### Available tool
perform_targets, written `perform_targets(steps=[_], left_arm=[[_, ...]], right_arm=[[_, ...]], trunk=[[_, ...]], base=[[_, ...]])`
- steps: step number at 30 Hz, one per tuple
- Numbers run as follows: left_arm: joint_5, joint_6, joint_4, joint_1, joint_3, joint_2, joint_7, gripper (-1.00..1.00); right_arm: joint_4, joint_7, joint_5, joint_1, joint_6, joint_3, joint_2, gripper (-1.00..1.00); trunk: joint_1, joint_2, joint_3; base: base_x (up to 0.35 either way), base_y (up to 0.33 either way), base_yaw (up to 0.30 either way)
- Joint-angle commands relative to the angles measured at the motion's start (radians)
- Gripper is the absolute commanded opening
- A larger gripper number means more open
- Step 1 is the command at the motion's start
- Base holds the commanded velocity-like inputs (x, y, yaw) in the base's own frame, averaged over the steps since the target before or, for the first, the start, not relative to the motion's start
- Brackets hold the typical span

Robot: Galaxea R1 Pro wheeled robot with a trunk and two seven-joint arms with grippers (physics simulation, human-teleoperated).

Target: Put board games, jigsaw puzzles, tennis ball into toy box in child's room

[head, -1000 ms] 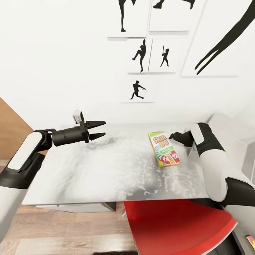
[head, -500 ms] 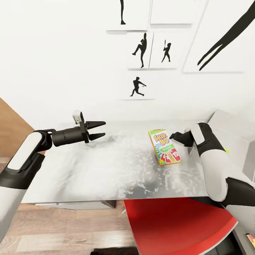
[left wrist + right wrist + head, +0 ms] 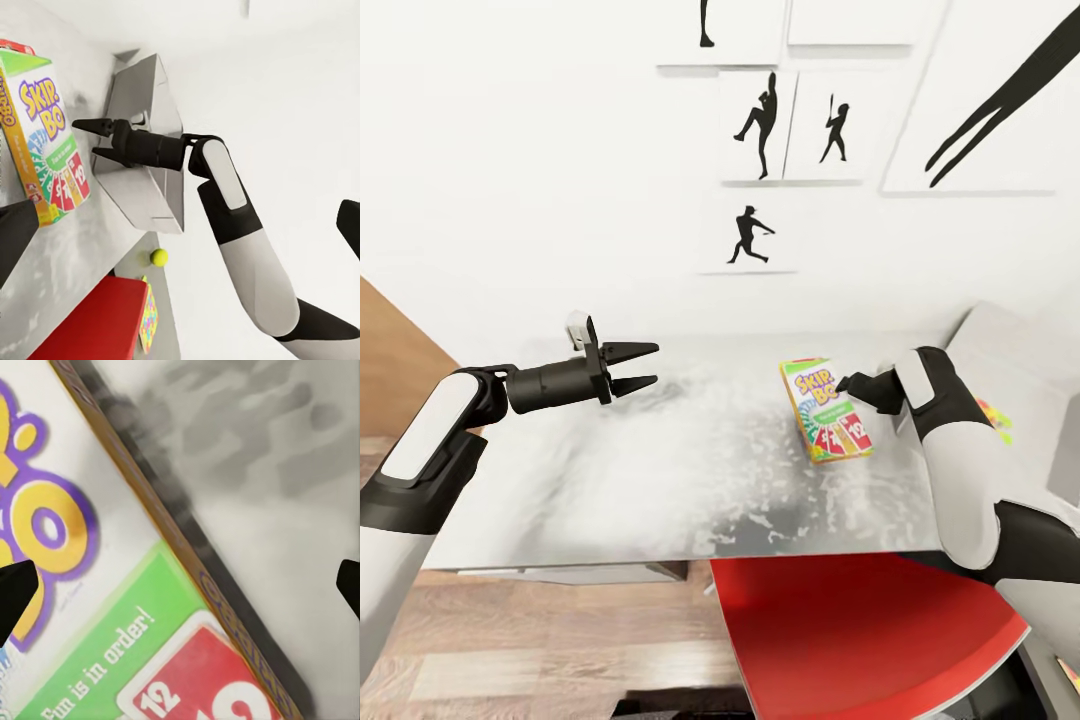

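Going for the board game on the table right now. My right pincer [image 3: 847,383] sits spread wide just above the flat white, green and red "SKIP BO" cardboard box [image 3: 826,410], tips over the box's 3 o'clock edge in the head view. In the right wrist view that long edge runs between my two black fingertips [image 3: 16,598], so I'd say the jaws straddle it but aren't touching anything yet.

The box lies flat on the long desk with the pale grey mottled top [image 3: 660,470], out at about 1 o'clock from my trunk. The shallow pale grey semi-clear tray-like toy box [image 3: 154,142] sits beyond it, off toward 3 o'clock, and the left wrist view catches the small yellow-green tennis ball [image 3: 158,257] and one bright multicoloured jigsaw sheet [image 3: 148,324] past the tray, near the red chair seat [image 3: 860,640].

My left pincer [image 3: 635,366] hovers over bare desk at 11 o'clock, fingers parted, holding nothing.

Next bit, I reckon: drop lower, get one finger past the edge and pinch. A flat box is a pain to lift, so it may need tipping or sliding toward the tray.
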Motion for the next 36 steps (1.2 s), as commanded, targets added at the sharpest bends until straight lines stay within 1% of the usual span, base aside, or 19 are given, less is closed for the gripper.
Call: perform_targets(steps=[1,18,31,36], left_arm=[[0.0,0.001,0.0,-0.001,-0.001,0.001,-0.001,1.0],[0.001,0.001,0.0,-0.001,0.001,0.002,-0.001,1.0],[0.002,0.001,0.0,-0.001,0.004,0.002,-0.001,1.0],[0.003,0.001,0.0,-0.001,0.004,0.002,-0.001,1.0]], right_arm=[[-0.001,-0.009,-0.01,-0.001,0.002,-0.001,0.0,1.0],[-0.001,-0.011,-0.005,0.0,-0.007,0.001,0.001,1.0],[0.0,-0.01,-0.006,0.001,-0.007,0.0,0.001,1.0],[0.0,-0.01,-0.005,0.001,-0.007,0.0,0.001,1.0]], trunk=[[0.0,-0.002,-0.003],[0.0,-0.002,-0.03],[0.0,-0.002,-0.033],[0.0,-0.002,-0.033]], base=[[0.0,0.0,0.0],[0.0,0.042,0.0],[0.0,0.008,0.0],[0.0,0.153,0.0]])
